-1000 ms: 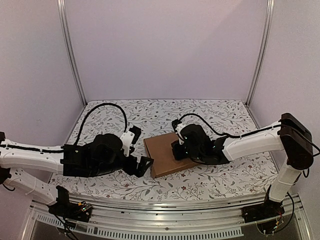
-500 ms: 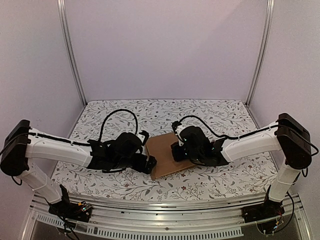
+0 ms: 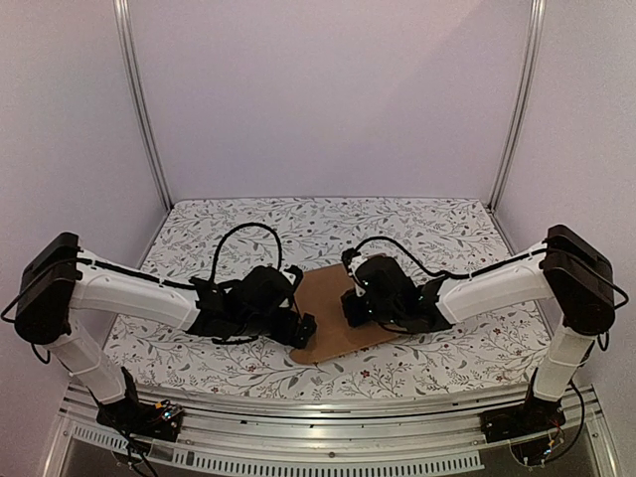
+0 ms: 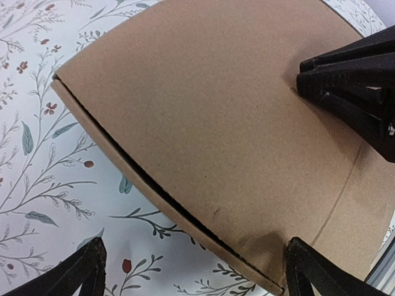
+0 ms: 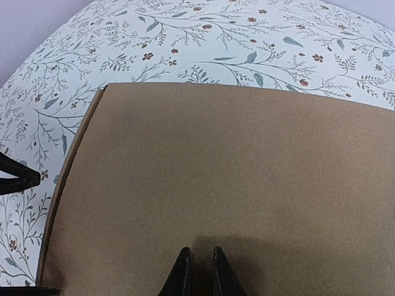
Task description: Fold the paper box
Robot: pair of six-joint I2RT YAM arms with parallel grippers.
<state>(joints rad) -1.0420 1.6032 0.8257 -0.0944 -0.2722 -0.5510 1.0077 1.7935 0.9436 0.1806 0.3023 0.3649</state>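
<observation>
Top external view: my left arm (image 3: 129, 293) and right arm (image 3: 497, 283) both reach low and inward from the sides, forearms almost level, wrists close together at mid-table. The table (image 3: 417, 229) wears a floral-print cover; pale lilac walls (image 3: 328, 99) and metal posts (image 3: 139, 99) close it in. The paper box (image 3: 333, 328) lies flat near the table's middle, between the two wrists. On the left wrist camera the left jaws stand wide open, one fingertip (image 4: 86, 271) over the table and the other over the box's near corner, straddling its slit side edge. On the right wrist camera the right jaws are closed almost tip to tip, fingertips (image 5: 182, 274) down on the box's top face.
</observation>
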